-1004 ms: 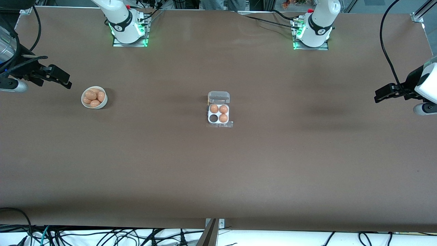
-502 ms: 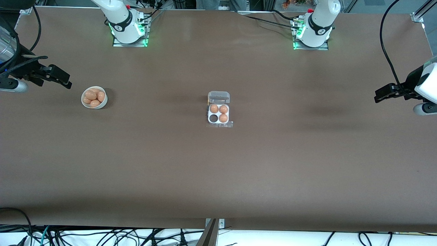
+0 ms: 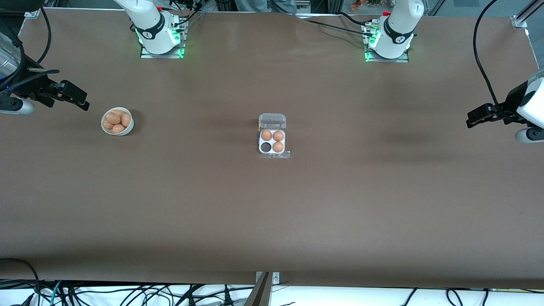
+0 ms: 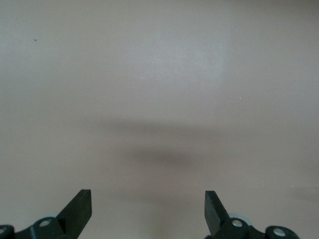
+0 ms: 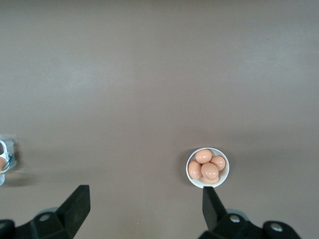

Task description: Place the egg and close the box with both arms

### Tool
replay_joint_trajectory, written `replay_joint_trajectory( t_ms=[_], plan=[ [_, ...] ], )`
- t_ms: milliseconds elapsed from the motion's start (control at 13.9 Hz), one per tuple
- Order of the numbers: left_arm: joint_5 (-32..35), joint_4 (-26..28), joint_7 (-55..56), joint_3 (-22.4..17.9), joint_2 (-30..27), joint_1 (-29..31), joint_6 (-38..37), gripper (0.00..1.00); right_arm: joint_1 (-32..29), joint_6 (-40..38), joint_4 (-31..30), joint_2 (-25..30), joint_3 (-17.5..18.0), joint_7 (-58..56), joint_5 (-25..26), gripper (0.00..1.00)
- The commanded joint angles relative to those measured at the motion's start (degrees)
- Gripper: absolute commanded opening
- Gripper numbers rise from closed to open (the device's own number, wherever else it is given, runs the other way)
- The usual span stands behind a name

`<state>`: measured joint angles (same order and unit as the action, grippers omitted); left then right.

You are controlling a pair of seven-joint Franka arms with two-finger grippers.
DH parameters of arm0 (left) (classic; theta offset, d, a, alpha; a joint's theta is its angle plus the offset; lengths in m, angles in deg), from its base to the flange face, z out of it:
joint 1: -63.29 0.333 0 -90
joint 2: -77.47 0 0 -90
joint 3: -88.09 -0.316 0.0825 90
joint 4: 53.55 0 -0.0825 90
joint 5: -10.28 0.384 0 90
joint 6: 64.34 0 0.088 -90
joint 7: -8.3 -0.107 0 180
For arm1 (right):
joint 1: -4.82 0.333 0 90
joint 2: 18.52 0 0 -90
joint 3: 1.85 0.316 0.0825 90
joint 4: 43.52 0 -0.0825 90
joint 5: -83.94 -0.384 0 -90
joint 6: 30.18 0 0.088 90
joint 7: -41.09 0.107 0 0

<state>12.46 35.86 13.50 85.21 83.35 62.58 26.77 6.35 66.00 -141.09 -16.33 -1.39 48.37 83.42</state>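
The box [image 3: 260,142] sits mid-table with its clear lid [image 3: 272,120] folded open toward the robots' bases. Three brown eggs [image 3: 278,147] fill its cells, and one cell [image 3: 266,147] is empty. More eggs [image 3: 115,119] lie in a white bowl [image 3: 127,129] toward the right arm's end. My right gripper [image 3: 80,102] hangs open beside that bowl, nothing between its fingers. The right wrist view shows the bowl [image 5: 201,183], its eggs [image 5: 207,168] and one edge of the box [image 5: 4,162]. My left gripper [image 3: 474,119] waits open over the left arm's end, over bare table [image 4: 159,99].
The brown table [image 3: 272,212] stretches wide around the box. Both arm bases [image 3: 159,36] [image 3: 391,38] stand along the edge farthest from the front camera. Black cables [image 3: 127,293] hang below the nearest edge.
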Motion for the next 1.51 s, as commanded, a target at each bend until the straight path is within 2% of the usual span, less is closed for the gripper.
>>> replay_joint_trajectory(
  t_ms=[0,1291,1435],
  plan=[
    [1.2,-2.0,-0.7,0.1,0.4,-0.1,-0.5,1.00,-0.8,-0.2,-0.3,0.5,0.8,-0.3,0.2,1.00],
    [1.7,-2.9,-1.0,0.1,0.6,-0.2,-0.5,1.00,-0.8,-0.1,-0.3,0.3,0.8,-0.3,0.2,1.00],
    [1.7,-2.9,-1.0,0.1,0.7,-0.1,-0.5,1.00,-0.9,-0.6,-0.3,-1.3,0.5,-2.2,0.3,1.00]
  ],
)
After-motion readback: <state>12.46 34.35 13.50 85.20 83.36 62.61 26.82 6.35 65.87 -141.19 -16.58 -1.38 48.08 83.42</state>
